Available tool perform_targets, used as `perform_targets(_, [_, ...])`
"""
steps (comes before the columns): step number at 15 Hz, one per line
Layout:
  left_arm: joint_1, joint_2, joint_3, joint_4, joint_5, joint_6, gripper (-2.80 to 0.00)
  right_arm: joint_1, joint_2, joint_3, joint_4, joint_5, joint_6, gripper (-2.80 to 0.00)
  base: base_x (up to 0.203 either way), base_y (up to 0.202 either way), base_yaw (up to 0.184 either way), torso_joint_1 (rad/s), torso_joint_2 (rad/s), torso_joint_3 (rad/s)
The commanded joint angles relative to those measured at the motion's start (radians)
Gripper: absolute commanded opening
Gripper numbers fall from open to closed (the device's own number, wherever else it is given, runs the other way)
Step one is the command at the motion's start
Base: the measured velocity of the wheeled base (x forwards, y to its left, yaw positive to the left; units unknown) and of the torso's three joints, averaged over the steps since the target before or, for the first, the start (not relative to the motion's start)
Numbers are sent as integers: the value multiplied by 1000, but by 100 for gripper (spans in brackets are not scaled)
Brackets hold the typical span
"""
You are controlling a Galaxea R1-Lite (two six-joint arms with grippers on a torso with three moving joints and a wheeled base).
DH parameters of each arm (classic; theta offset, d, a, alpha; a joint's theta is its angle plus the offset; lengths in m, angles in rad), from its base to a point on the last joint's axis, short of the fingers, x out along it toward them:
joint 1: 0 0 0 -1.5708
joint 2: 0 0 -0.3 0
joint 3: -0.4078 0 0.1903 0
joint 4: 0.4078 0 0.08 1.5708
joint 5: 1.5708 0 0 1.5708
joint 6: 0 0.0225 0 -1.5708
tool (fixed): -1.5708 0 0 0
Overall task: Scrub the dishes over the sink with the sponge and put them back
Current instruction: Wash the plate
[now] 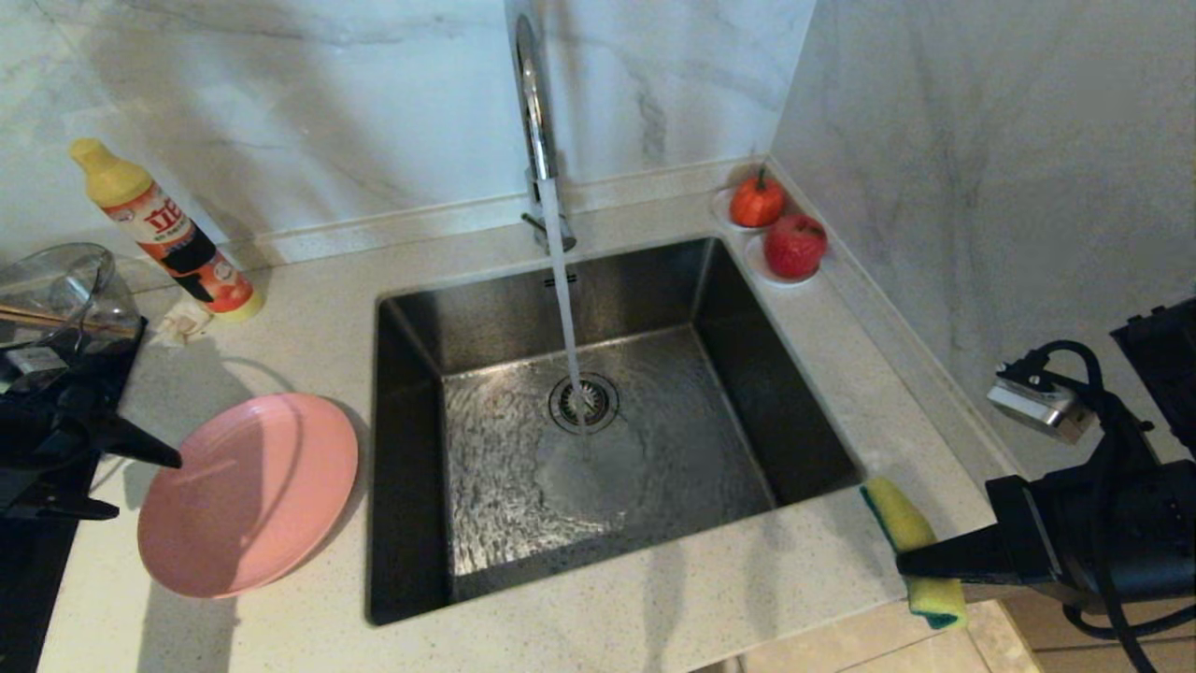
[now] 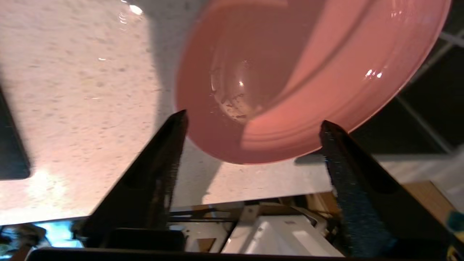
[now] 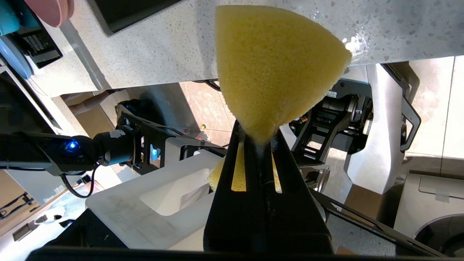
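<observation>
Nearest the head camera, at about four o'clock in its view, the right gripper (image 1: pixel 911 561) is clamped hard on the sponge (image 1: pixel 911 547), holding it over the front edge of the counter (image 1: pixel 654 598), just past the sink's (image 1: pixel 411 449) near right corner. Its jaws pinch the yellow foam at the waist, so the free end fans out wide in the wrist view (image 3: pixel 275 69); that says soft, light and springy, and probably wet. A grip at the waist looks sound and leaves a broad face for scrubbing.

At eight o'clock the pink plate (image 1: pixel 248 495) lies flat on the counter beside the sink, its rim close to the basin's left edge. The left gripper (image 1: pixel 140 449) sits at nine o'clock with its fingers (image 2: pixel 159 170) spread apart, their tips just off the plate's near rim and holding nothing.

Judged by its look, the plate is stiff, smooth and breakable, with water beading in its well, so likely slippery. Its thin raised rim is the only purchase; a firm pinch across it would be needed. Water runs from the tap (image 1: pixel 533 103) onto the drain
</observation>
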Motion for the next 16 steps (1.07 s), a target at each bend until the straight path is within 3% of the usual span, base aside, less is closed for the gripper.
perform_targets(1, [1,30,7,5,-8,1,0,-6,-2,3,2,2,3,-280,0,0,0,0,0,0])
perform_targets(10, [15,106,19,-52,-15,0,0,-23,22,5,1,4,-17,-280,0,0,0,0,0,0])
perform_targets(13, [32,106,43,-83,-124,1,0,-29,24,9,1,2,-18,-280,0,0,0,0,0,0])
perform_targets(16, [35,119,58,-103,-164,-20,0,-35,26,11,1,2,-20,-280,0,0,0,0,0,0])
